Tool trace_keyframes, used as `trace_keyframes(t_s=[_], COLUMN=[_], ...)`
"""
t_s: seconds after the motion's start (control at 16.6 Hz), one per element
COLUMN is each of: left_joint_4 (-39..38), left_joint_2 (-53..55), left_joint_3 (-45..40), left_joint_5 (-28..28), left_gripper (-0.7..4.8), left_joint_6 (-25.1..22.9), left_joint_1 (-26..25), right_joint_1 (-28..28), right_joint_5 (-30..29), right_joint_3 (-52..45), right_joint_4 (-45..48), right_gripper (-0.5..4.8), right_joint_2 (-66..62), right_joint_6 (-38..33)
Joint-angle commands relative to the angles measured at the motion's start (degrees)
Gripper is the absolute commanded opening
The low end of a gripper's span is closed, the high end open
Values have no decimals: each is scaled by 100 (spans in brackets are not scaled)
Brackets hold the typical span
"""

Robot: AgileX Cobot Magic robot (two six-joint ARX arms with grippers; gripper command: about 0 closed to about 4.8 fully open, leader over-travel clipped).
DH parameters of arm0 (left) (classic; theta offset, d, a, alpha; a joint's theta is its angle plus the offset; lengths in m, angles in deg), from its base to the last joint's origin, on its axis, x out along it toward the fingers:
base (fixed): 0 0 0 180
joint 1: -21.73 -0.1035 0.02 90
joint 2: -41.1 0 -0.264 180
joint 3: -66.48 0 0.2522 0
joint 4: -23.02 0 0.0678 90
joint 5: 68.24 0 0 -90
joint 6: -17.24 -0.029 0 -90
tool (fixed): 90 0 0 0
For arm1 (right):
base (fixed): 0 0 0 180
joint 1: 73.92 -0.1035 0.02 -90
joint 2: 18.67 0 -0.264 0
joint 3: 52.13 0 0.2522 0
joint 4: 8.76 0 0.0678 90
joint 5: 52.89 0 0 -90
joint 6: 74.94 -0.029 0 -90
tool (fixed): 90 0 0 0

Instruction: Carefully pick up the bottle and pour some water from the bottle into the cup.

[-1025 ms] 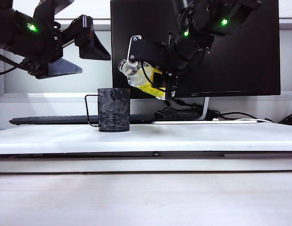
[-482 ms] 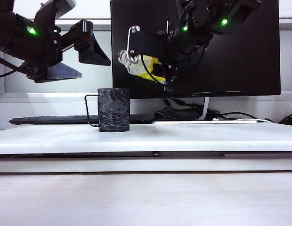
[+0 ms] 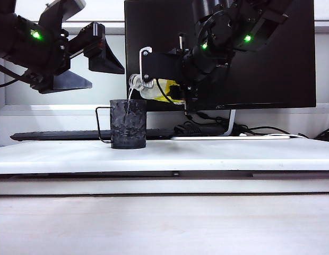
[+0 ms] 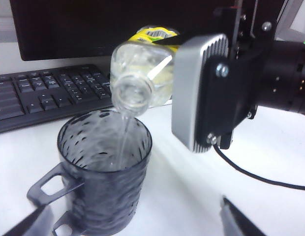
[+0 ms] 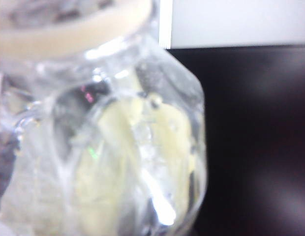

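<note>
Exterior view: right gripper [image 3: 163, 71] is clamped on the bottle [image 3: 153, 88], tipped nearly level with its mouth just above the cup [image 3: 128, 124] rim. A thin stream of water [image 4: 124, 140] falls into the cup, which stands on the table [image 3: 233, 154] in front of the keyboard [image 4: 44, 96]. Left gripper [image 3: 87, 64] hangs spread and empty, up and left of the cup. Risk: the mouth sits near the rim's edge, so tipping further could throw water over the side, towards the keyboard.
</note>
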Motion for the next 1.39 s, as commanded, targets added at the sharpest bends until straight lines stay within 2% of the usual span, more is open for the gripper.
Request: trace_keyframes(t_s=[0.06,0.18,0.9,1.39], left_joint_4=[55,55,52,52], left_joint_2=[-13,-13,-13,-13], left_joint_3=[26,26,26,26], left_joint_5=[4,4,50,131], left_gripper=[479,479,479,479], left_joint_6=[-17,-17,-122,-125], left_joint_1=[-7,-7,-4,-7], right_joint_1=[-4,-2,39,55], right_joint_5=[-31,-33,81,83], right_joint_3=[59,59,61,61], right_joint_4=[345,431,925,940], right_gripper=[170,170,170,170], right_joint_2=[48,26,26,26], right_joint_6=[70,315,492,516])
